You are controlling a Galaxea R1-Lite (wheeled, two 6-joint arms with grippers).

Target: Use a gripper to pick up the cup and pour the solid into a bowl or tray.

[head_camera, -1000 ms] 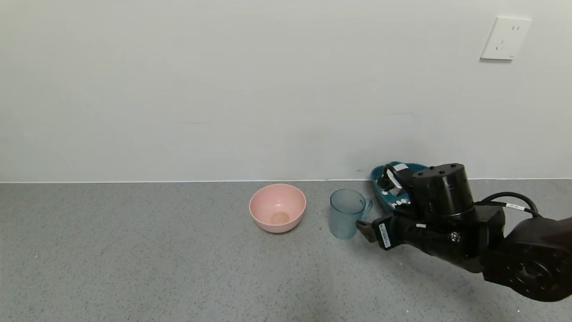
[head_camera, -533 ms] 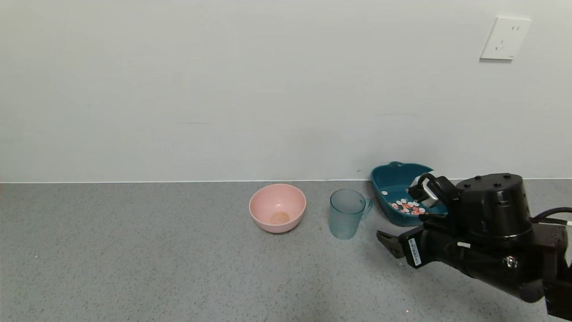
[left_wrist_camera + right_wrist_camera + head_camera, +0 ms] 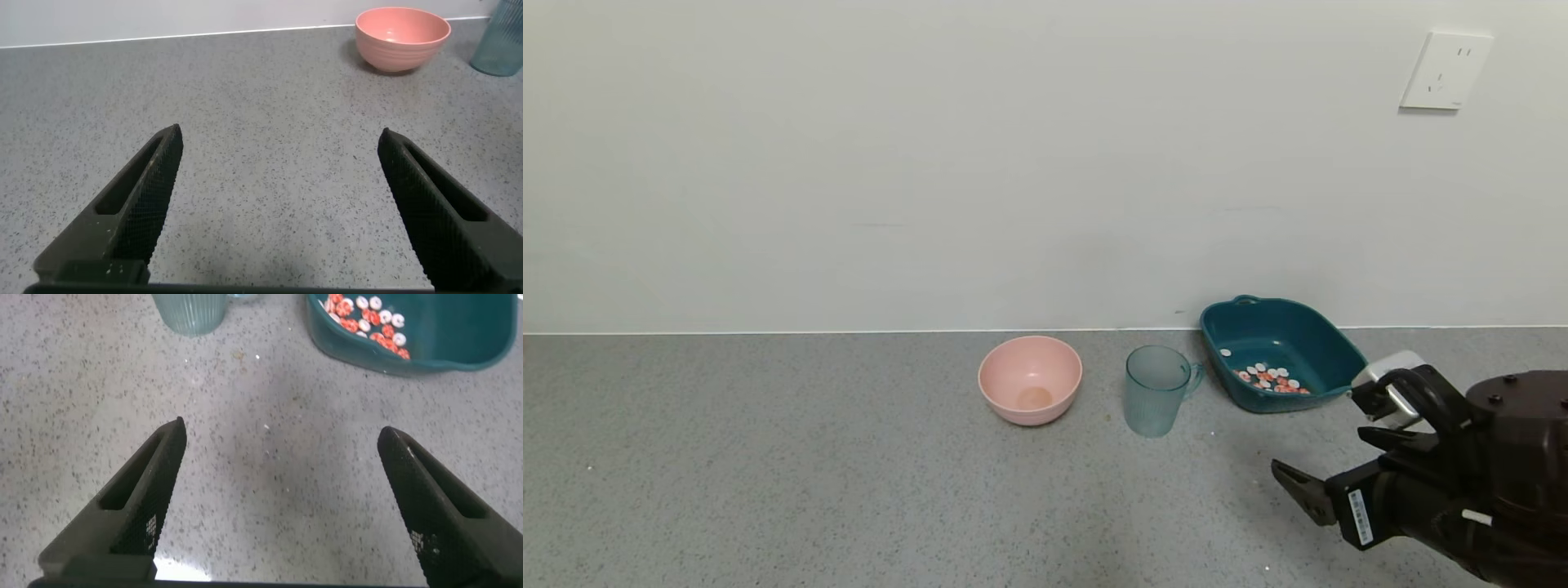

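Looks like a test bench or lab mock-up of a kitchen counter: grey speckled countertop [image 3: 809, 474] against a bare white wall [image 3: 931, 163], one wall socket [image 3: 1446, 70] (nothing plugged in), plastic kitchenware only — pink bowl [image 3: 1030, 379], teal cup [image 3: 1157, 389], teal basin [image 3: 1282, 351].

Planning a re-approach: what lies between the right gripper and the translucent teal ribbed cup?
Only bare speckled grey countertop between right gripper and cup, per the right wrist view.
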